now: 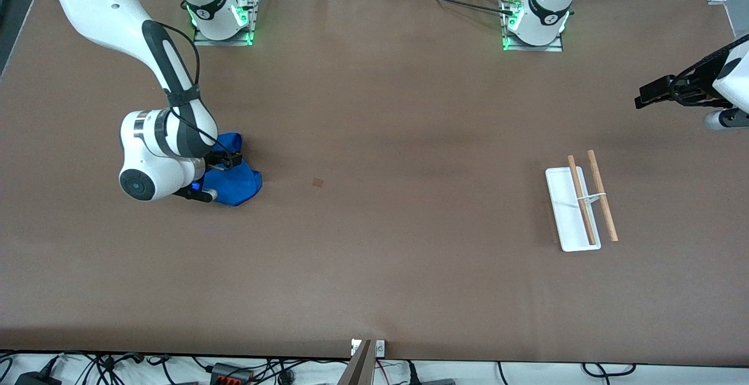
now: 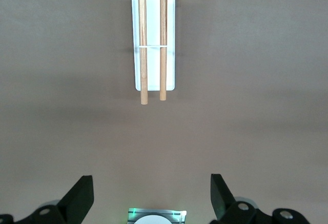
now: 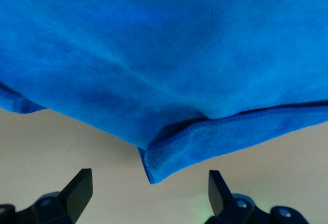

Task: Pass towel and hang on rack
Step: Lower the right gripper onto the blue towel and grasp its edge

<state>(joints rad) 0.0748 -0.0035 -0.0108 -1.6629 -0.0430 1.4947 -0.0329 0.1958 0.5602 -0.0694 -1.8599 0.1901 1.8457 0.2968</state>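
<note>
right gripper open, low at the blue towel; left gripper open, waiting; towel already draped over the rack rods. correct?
Not the last part: front view shows the towel on the table at the right gripper, and the rack rods bare. Left gripper open, waiting.

Towel [image 1: 240, 183] at right arm's end of table [image 1: 374, 256]; rack [image 1: 579, 206] at left arm's.

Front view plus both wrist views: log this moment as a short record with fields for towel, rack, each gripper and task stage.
towel: the towel lies crumpled on the table at the right arm's end
rack: the rack stands on the table at the left arm's end, both rods bare
right gripper: the right gripper is low at the towel's edge, jaws open, nothing held
left gripper: the left gripper waits above the table near the rack, jaws open, empty
task stage: towel not yet picked up
</note>
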